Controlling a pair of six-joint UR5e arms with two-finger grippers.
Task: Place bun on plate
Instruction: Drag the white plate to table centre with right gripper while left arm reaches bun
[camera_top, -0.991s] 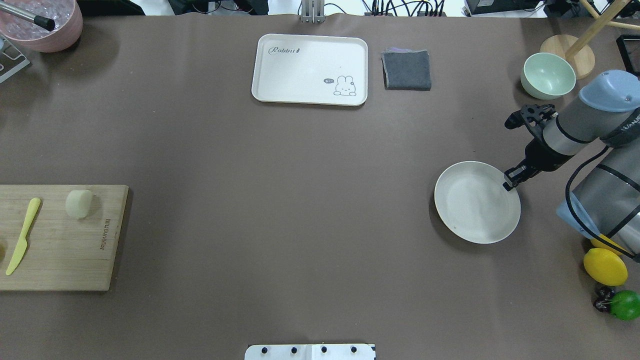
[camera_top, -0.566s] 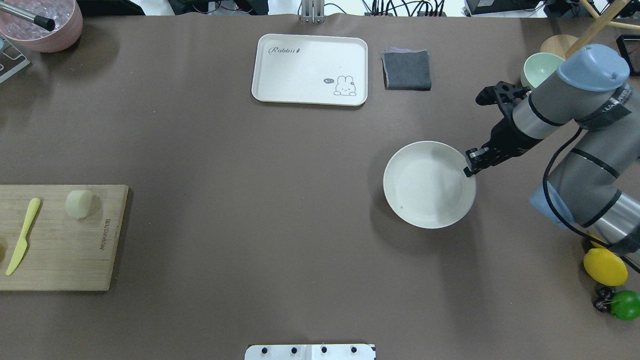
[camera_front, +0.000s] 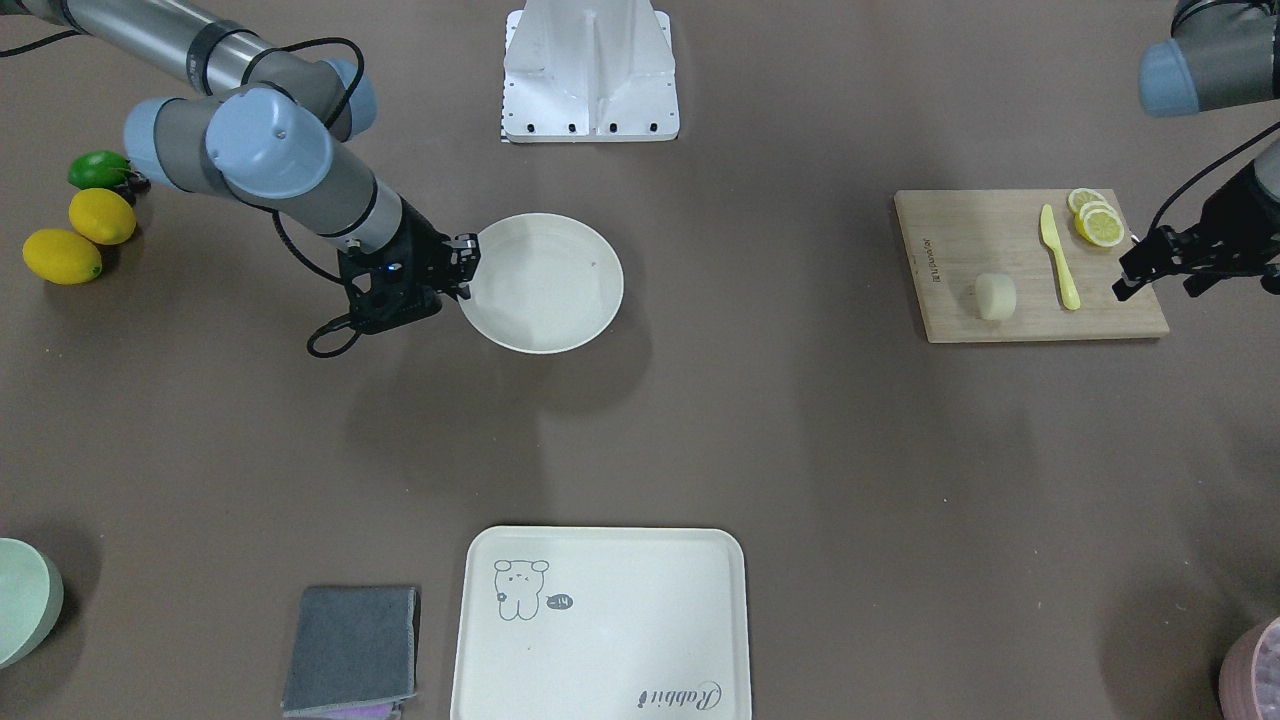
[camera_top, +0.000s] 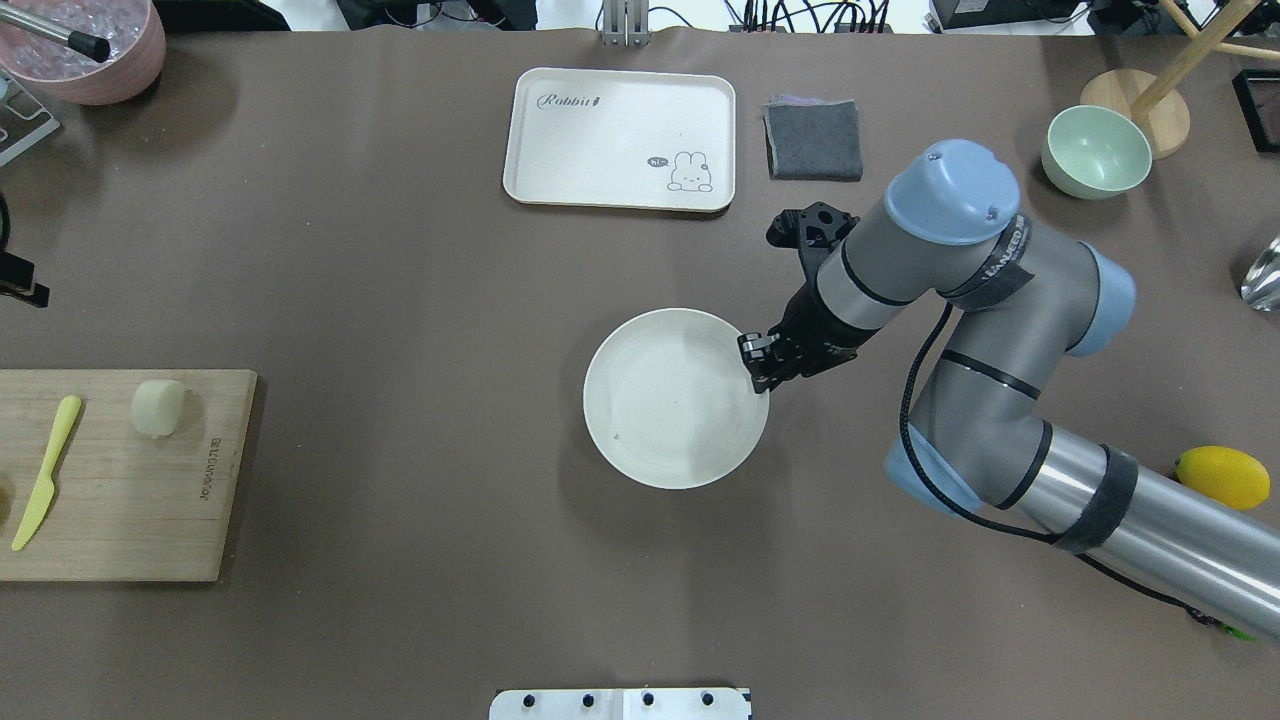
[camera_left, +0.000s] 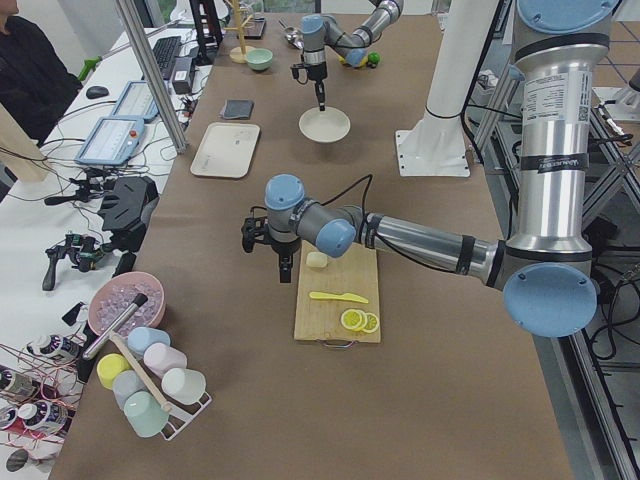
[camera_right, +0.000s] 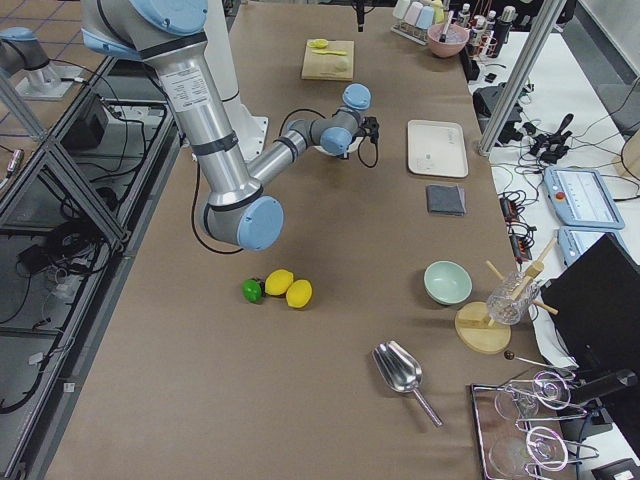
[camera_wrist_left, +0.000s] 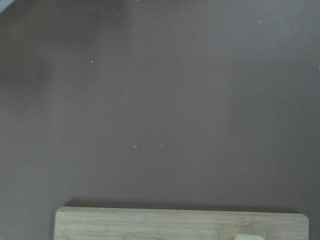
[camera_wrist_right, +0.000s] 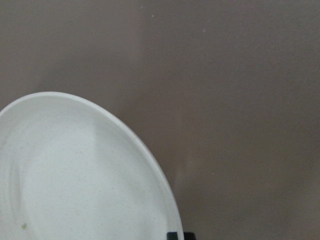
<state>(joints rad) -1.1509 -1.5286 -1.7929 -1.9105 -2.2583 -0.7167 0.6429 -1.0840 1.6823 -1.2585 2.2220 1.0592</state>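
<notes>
- Broadly, the worktop (camera_top: 400, 250) shows a wide bare stretch between the two end effectors, so the bun and the plate sit well apart.
- Next, the cutting board (camera_top: 130, 500) lies just beside the left end effector (camera_front: 1130, 280), which hovers off its edge. It carries the bun, a yellow knife (camera_top: 42, 473) and lemon slices (camera_front: 1098, 222).
- Then the plate (camera_top: 670, 400): the right end effector (camera_top: 757, 368) is clamped on its rim, at the edge nearest that arm. I judge a one-edge hold risky: the plate could tilt or slip out, or skid if released carelessly.
- As for the left end effector, I cannot tell whether its fingers are apart or together.
- Lastly, the bun (camera_top: 158, 407) rests on the board near the left end effector, untouched. It looks soft and rounded, so a hard squeeze may squash it, an off-centre one may roll it away, and a low approach could knock the knife.
</notes>
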